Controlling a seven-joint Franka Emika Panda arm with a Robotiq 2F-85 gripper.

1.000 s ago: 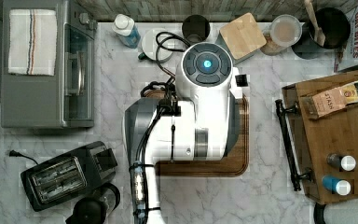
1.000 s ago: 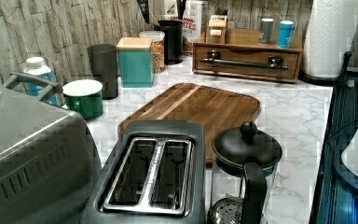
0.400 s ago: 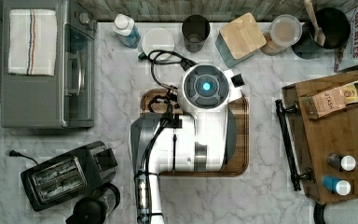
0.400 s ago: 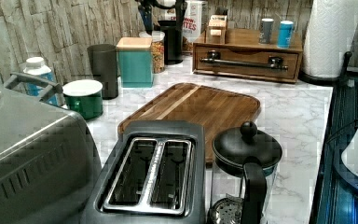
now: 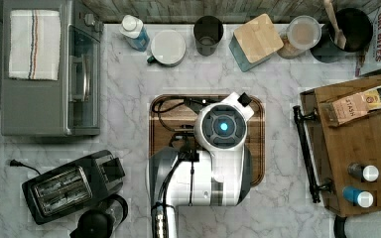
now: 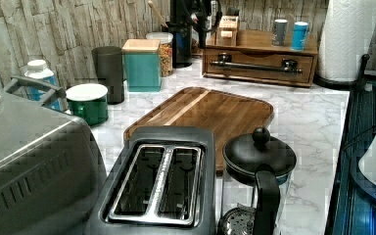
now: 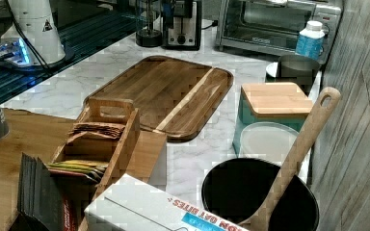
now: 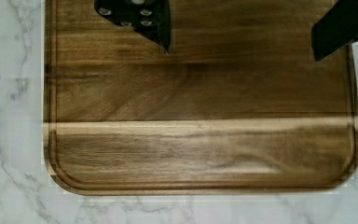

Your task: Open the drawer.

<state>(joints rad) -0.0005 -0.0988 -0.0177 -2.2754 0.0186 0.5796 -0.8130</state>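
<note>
Your gripper hangs above the board, well short of the drawer. Its two fingers are spread wide with nothing between them. In the top view your arm covers much of the board. Nearest in the left view stand the toaster and the French press. Past the board, the drawer sits shut at the far end of the counter, its black handle across the front. In the top view the drawer is at the top view's right.
</note>
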